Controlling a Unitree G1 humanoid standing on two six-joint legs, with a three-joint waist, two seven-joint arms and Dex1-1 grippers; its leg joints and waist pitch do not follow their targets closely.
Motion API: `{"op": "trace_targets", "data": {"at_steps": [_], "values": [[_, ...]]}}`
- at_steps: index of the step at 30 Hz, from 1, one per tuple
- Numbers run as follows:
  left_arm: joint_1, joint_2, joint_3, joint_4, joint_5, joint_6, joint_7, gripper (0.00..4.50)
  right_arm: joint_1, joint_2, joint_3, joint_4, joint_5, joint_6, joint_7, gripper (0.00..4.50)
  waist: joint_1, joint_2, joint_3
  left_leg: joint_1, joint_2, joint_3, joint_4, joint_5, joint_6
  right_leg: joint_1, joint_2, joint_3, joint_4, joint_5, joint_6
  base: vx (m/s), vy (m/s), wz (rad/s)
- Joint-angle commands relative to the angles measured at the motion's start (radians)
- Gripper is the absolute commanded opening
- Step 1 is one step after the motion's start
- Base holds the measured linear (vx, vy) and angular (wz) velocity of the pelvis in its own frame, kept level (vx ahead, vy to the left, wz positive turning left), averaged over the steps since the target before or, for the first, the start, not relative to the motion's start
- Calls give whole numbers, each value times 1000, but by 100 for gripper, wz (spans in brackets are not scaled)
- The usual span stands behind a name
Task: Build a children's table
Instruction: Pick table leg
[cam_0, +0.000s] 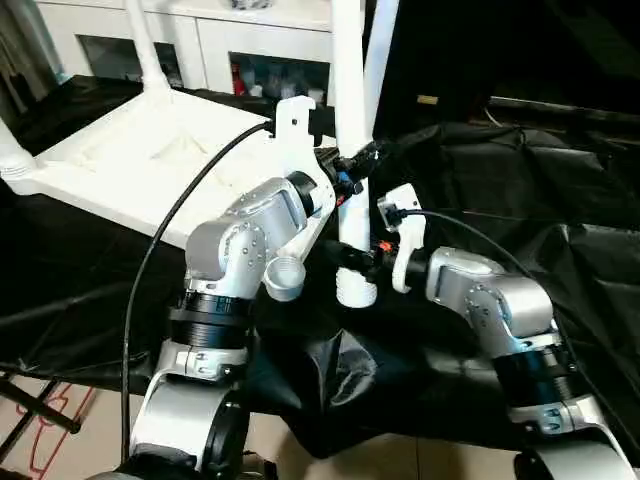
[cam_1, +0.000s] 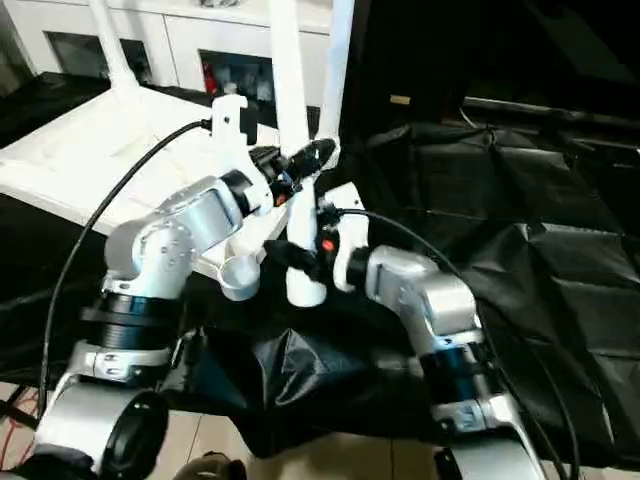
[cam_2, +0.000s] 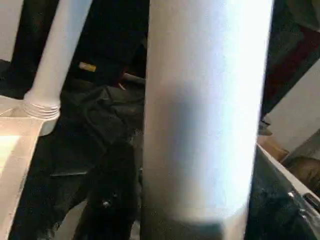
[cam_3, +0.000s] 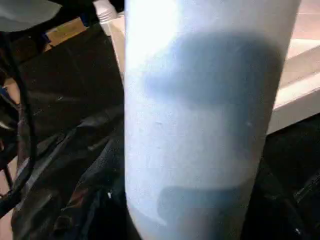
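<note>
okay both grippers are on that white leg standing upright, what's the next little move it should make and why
Probably carry the leg a bit toward the robot's left and lower its threaded end into the near corner socket of the table top. The left gripper and right gripper hold the leg upright, its end beside that open socket, not in it. At least two other legs already stand in their corners.

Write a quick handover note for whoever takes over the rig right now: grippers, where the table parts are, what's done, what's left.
Left gripper and right gripper: both on one upright loose leg, left higher, right near its threaded end.
Tabletop lies underside up on the black cloth.
Done: three legs stand in corner sockets, e.g. the far-left one.
Left: seat the held leg in the remaining near-right corner socket, just right of the left arm.
</note>
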Motion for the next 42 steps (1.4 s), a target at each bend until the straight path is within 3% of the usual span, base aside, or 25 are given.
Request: {"op": "trace_targets", "data": {"at_steps": [1,4,6,9,14,19,24,30,31,33,42], "values": [[-1,8,38,16,20,-14,49,207,-26,1,-19,-37,-1,-59,0,191,-1,4,-85,38,88,-48,-71,-62,-11,42,-103,64,-66,128,-242,0,0,0],[0,12,29,11,-7,-33,-7,190,-31,4,-32,-34,19,-41,10,261,-1,5,-85,38,87,-48,-71,-71,-15,43,-105,64,-66,123,-239,0,0,0],[1,28,25,7,-37,-33,-79,188,-29,-20,-34,-37,43,-13,61,264,-2,7,-85,38,88,-49,-73,-87,-15,43,-104,64,-68,113,-234,0,0,0],[0,53,32,-1,-99,8,-183,184,-15,-76,-14,-46,58,-40,175,301,-1,8,-86,39,87,-47,-71,-83,-20,43,-102,63,-64,131,-241,0,0,0],[10,112,-6,-26,-153,60,-367,184,6,-156,20,-69,75,-50,320,335,4,4,-85,38,85,-45,-69,-77,1,44,-104,63,-64,130,-254,0,0,0],[10,176,-46,-31,-207,103,-552,184,10,-209,29,-67,109,-44,443,335,3,3,-84,37,85,-45,-69,-82,12,43,-105,63,-64,105,-267,0,0,0],[10,217,-51,-81,-327,179,-752,184,11,-234,29,-78,152,-16,530,335,2,6,-84,38,88,-44,-68,-80,21,40,-102,60,-60,109,-294,0,0,0],[-11,196,-38,-66,-337,169,-751,184,23,-234,46,-96,159,-5,541,318,5,7,-82,40,88,-44,-71,-108,0,41,-106,62,-67,53,-286,0,0,0],[-13,191,-38,-64,-339,166,-752,184,29,-231,50,-100,160,-1,544,291,4,7,-82,40,89,-45,-72,-109,-6,40,-105,62,-67,49,-281,0,0,0],[-14,191,-38,-62,-340,166,-758,184,31,-229,52,-100,160,0,546,284,5,8,-83,41,89,-45,-72,-114,-12,41,-106,63,-68,50,-280,0,0,0],[-18,189,-26,-53,-343,164,-754,184,35,-216,51,-99,161,-5,511,222,2,9,-84,39,88,-46,-72,-106,-6,41,-104,62,-66,70,-280,0,0,0]]}}
